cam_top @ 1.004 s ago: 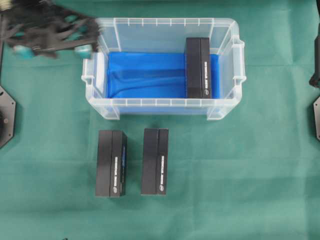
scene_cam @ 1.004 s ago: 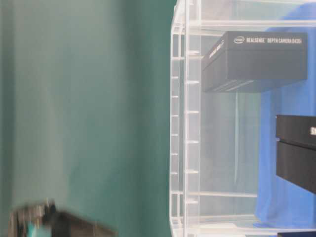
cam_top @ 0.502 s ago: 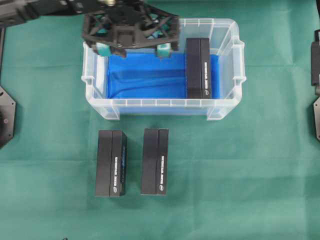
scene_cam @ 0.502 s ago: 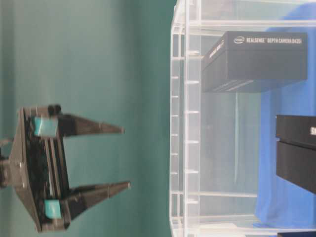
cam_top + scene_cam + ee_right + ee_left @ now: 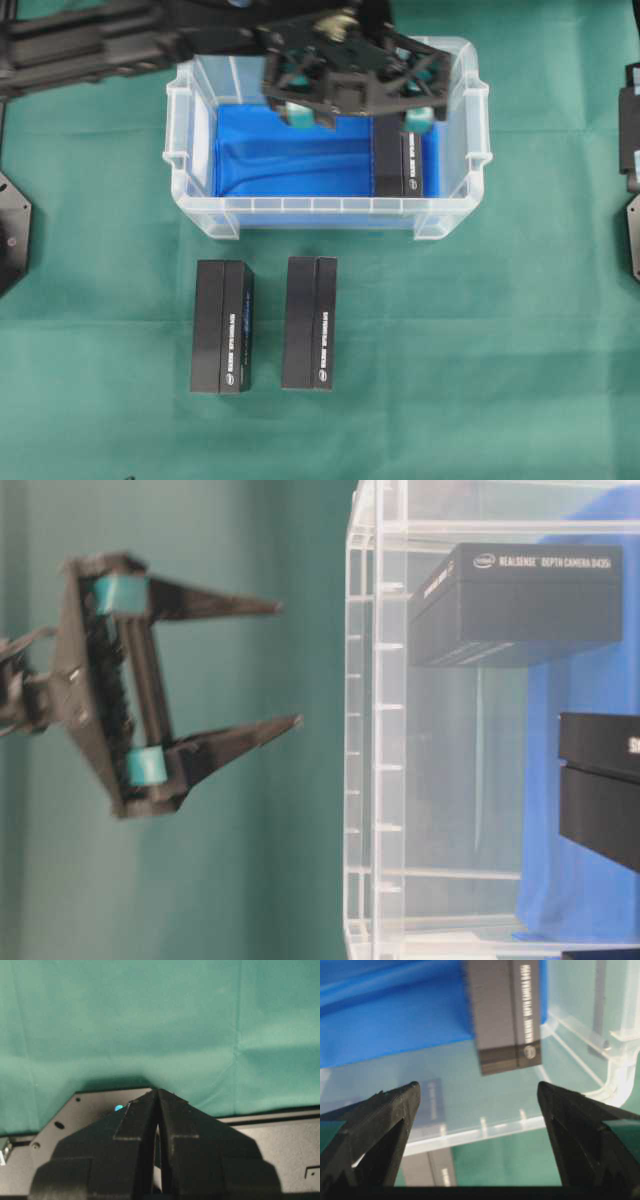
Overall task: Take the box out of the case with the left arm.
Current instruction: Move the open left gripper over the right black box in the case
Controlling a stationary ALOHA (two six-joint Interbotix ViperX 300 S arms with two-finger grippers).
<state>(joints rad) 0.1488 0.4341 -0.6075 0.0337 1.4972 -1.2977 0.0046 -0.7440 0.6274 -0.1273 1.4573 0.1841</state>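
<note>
One box [image 5: 398,160] stands on edge inside the case [image 5: 330,210], near the case's right end wall, on the blue floor sheet [image 5: 290,150]. Two more boxes [image 5: 265,325] lie on the green cloth [image 5: 480,350] outside the case, just beyond its near long wall.

We read the left gripper [image 5: 352,108] as hanging above the case with its fingers spread wide and nothing between them. The right gripper [image 5: 157,1110] sits well away from the case over bare cloth, its fingers pressed together.

Risks, as we judge them:
- The box stands close to the case's end wall. A finger descending on that side may strike the rim or jam between box and wall.
- If the fingers straddle the box off centre, closing may tip it against the wall instead of clamping it.
- A weak grip on the smooth faces may let the box slip during the lift.

View differences:
- The overhead view hides the far part of the box under the gripper; the left wrist view shows the box [image 5: 504,1010] ahead of the fingers [image 5: 380,1115].
- The table-level view alone shows the fingertips [image 5: 255,608] outside the case rim [image 5: 365,730].
</note>
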